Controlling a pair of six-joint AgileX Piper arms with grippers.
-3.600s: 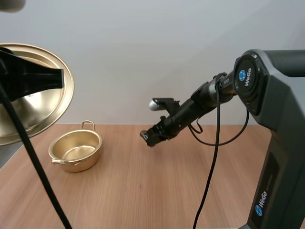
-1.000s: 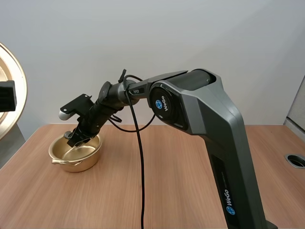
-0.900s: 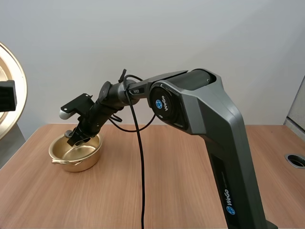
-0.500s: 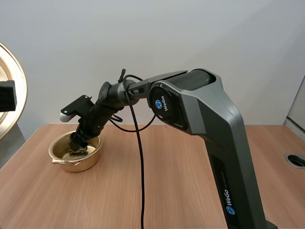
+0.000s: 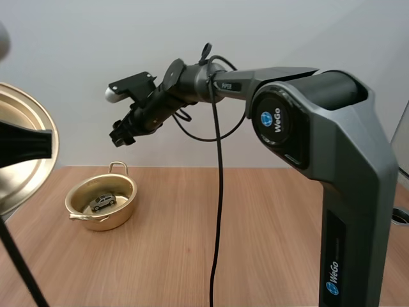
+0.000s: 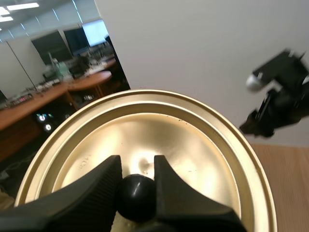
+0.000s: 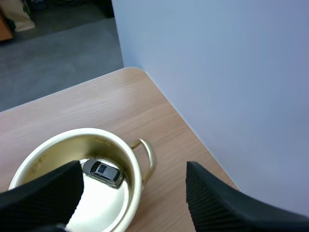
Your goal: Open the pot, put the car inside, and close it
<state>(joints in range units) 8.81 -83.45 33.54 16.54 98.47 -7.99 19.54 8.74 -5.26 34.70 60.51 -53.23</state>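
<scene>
Wooden table (image 5: 192, 249): light brown, fine straight grain, matt.
Wall (image 5: 300, 38): plain pale grey-white, rose straight up behind the table's far edge.
Lid (image 5: 22, 109): brass-coloured and shiny, stepped in rings, hung in the air off the table's left side, well apart from the pot.
Left gripper (image 6: 136, 164): clamped on the lid's round black knob (image 6: 136, 195), one ribbed finger at each side of it.
Pot (image 5: 110, 221): same brass colour, shallow, a loop handle at the back rim, uncovered, stood on the left part of the table.
Car (image 5: 103, 202): small, silver-grey with dark windows, sat on its wheels on the pot's floor, touching neither gripper.
Right gripper (image 5: 120, 135): was high above the pot in front of the wall, its fingers (image 7: 207, 198) spread wide with nothing between them.
</scene>
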